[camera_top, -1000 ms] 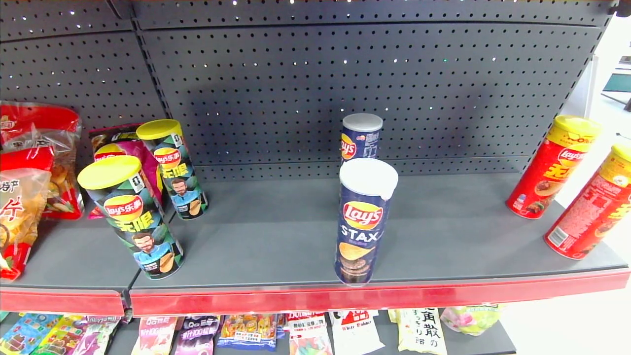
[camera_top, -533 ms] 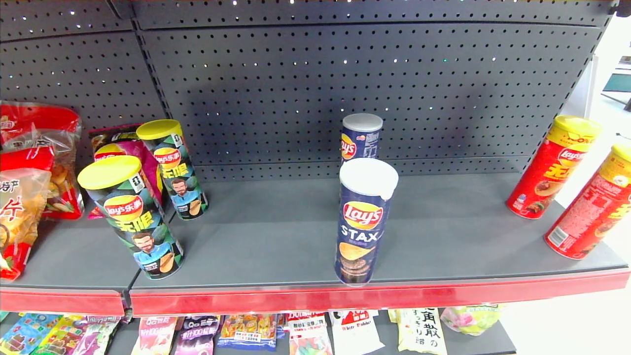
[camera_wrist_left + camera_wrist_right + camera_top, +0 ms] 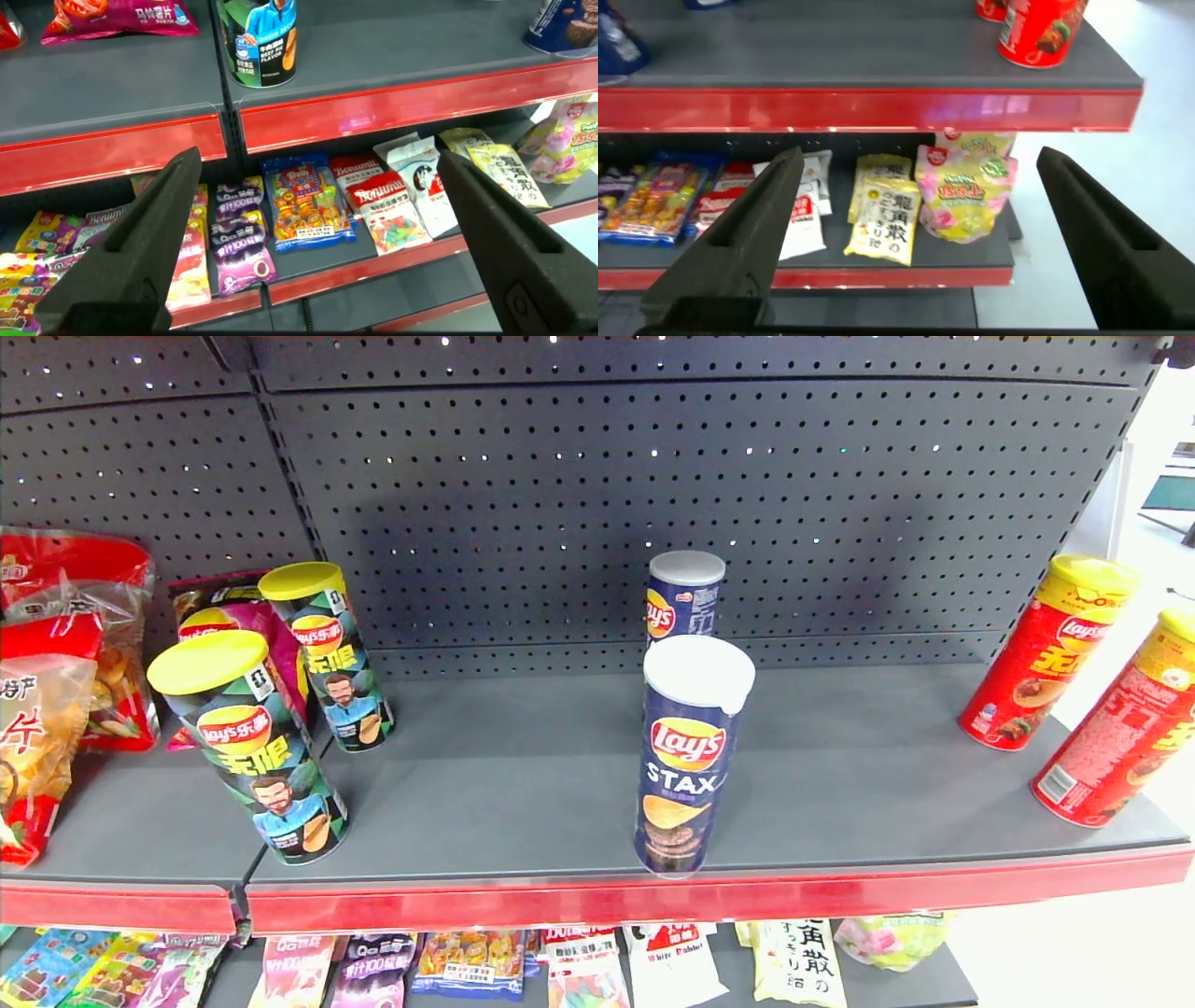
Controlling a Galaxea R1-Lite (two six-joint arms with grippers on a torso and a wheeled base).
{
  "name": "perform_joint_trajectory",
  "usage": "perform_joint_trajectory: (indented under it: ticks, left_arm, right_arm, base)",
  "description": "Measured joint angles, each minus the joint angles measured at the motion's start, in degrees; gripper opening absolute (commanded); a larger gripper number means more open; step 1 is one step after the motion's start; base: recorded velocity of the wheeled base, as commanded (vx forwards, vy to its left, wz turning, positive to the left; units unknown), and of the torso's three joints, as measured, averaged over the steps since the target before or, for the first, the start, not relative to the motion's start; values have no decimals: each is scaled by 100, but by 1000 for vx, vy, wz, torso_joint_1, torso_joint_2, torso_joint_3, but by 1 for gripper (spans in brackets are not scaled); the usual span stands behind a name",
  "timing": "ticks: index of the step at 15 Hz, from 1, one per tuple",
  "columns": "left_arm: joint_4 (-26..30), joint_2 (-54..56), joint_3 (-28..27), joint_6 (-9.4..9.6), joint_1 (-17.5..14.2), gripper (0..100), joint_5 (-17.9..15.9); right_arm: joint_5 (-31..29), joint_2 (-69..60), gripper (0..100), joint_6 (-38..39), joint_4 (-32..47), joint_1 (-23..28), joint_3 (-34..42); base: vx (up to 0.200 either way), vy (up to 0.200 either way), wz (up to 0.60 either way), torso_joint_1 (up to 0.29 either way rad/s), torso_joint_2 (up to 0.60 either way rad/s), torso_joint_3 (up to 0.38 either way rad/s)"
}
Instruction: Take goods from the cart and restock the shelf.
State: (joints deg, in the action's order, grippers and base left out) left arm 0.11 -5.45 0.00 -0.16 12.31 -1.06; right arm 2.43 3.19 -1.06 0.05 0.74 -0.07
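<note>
Black left fingers (image 3: 140, 247) and right fingers (image 3: 738, 247) spread wide.

Centre of frame: 2 blue cans (image 3: 693, 756). Left: 2 yellow-lid cans (image 3: 250, 747), 1 magenta bag (image 3: 233, 616). Right edge: 2 red cans (image 3: 1044, 653). Far left: red bags (image 3: 65, 644), count unclear. Bottom strip: packets (image 3: 672, 966), too overlapped to count.
</note>
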Motion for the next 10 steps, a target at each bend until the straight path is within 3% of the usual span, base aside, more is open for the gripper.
perform_joint_trajectory:
  ticks: [10]
  left_arm:
    - [-1,0,0,2,0,100,2]
  right_arm:
    - [-216,-297,100,108,13,-82,7]
  base:
    - [0,0,0,0,0,0]
